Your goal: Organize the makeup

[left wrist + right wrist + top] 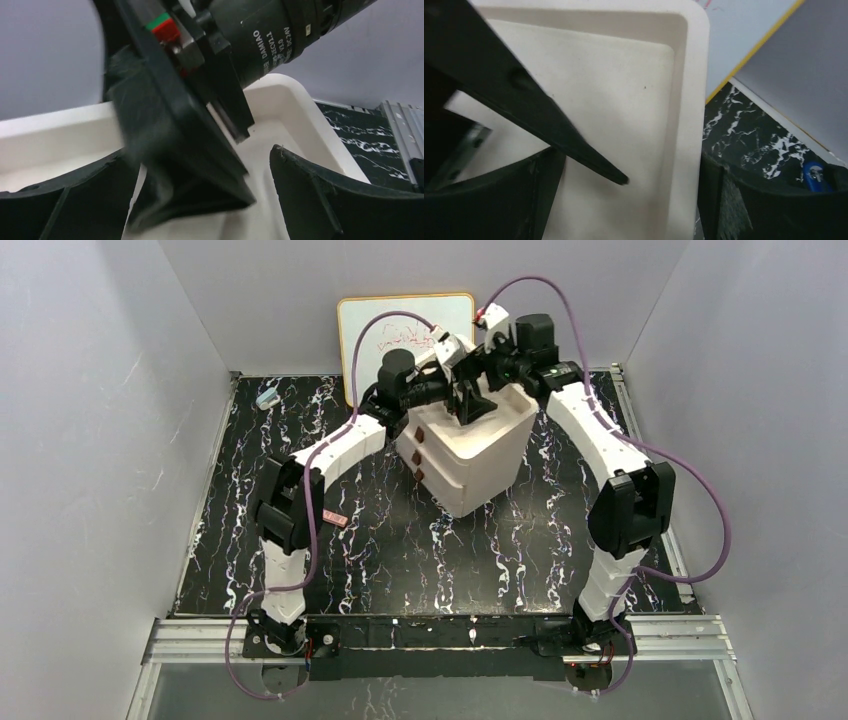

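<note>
Two grippers close together above top tray (684, 75) of white drawer box (470, 470). See left gripper (200, 165) with jaws spread wide, gripping nothing, right arm's wrist crossing just ahead of it. See right gripper (631, 160) also at full spread, empty, one left finger (524, 100) slanting across its view. Find pink flat palette (337, 519) on black marbled table (400, 550), beside left arm elbow, well apart from box. Note whiteboard (405, 325) behind box, small pale-blue object (267, 398) near far left corner.
</note>
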`<state>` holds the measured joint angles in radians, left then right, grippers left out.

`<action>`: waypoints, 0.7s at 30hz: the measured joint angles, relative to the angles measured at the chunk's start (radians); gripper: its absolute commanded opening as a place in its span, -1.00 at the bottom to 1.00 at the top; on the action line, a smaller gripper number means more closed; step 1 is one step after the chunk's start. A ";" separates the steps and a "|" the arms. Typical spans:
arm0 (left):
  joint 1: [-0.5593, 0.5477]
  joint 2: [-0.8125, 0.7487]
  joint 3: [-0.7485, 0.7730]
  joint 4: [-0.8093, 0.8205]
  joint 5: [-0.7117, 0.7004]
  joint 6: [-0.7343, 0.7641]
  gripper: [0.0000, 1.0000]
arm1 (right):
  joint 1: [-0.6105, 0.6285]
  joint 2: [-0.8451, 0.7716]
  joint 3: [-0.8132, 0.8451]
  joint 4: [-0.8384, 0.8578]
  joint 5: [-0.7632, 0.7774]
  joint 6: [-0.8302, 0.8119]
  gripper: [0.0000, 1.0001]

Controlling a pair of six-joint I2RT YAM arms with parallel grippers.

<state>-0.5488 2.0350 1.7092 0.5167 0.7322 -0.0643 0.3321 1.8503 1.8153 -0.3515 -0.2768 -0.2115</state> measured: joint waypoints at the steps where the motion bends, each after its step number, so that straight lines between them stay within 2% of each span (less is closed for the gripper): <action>1: -0.006 -0.017 -0.032 0.008 -0.002 0.000 0.97 | 0.023 0.000 -0.006 -0.013 -0.027 0.002 1.00; 4: -0.009 -0.110 -0.167 0.012 -0.030 0.012 0.97 | 0.077 -0.009 -0.021 -0.015 -0.077 -0.004 1.00; 6: -0.002 -0.215 -0.263 -0.006 -0.072 0.039 0.97 | 0.098 -0.023 -0.040 -0.011 -0.105 -0.006 1.00; 9: 0.006 -0.389 -0.330 -0.053 -0.146 0.097 0.97 | 0.103 -0.038 -0.058 -0.012 -0.138 -0.005 1.00; 15: 0.024 -0.710 -0.293 -0.124 -0.295 0.235 0.97 | 0.100 -0.038 -0.059 -0.012 -0.156 -0.003 1.00; 18: 0.024 -0.808 -0.239 -0.199 -0.344 0.294 0.97 | 0.100 -0.038 -0.059 -0.013 -0.156 -0.003 1.00; 21: 0.023 -0.895 -0.259 -0.291 -0.388 0.327 0.97 | 0.100 -0.038 -0.059 -0.013 -0.153 -0.003 1.00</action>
<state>-0.5255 1.1400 1.4498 0.2253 0.3439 0.2630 0.4320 1.8126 1.7565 -0.3649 -0.4297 -0.2142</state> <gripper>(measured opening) 0.983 1.002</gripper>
